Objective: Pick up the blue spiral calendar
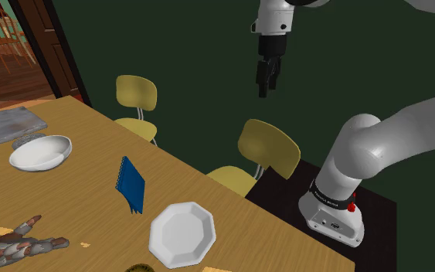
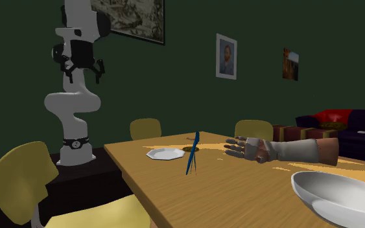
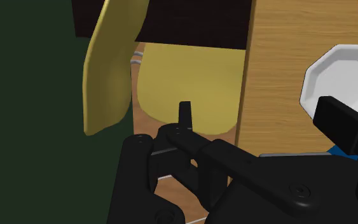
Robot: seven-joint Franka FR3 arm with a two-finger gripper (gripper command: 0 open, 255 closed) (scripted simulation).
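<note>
High above the yellow chair [image 1: 267,148], just off the table's edge, the black gripper [image 1: 266,83] is hanging with its fingers standing apart, gripping nothing. Down on the wooden table [image 1: 76,193] the blue spiral calendar [image 1: 130,184] is standing on edge, leaning a little, between the white bowl [image 1: 40,152] and the octagonal white plate [image 1: 181,234], well apart from the gripper. To do this well, I'm thinking the arm is needing to swing out over the table, turn the wrist so the fingers are straddling the thin sheet, and come down on its top edge, steering clear of the plate. It's looking tippy, so a nudge could be toppling it. From the wrist, the hand's own body is covering nearly all of the calendar, and the spiral binding is proving hard to make out.
</note>
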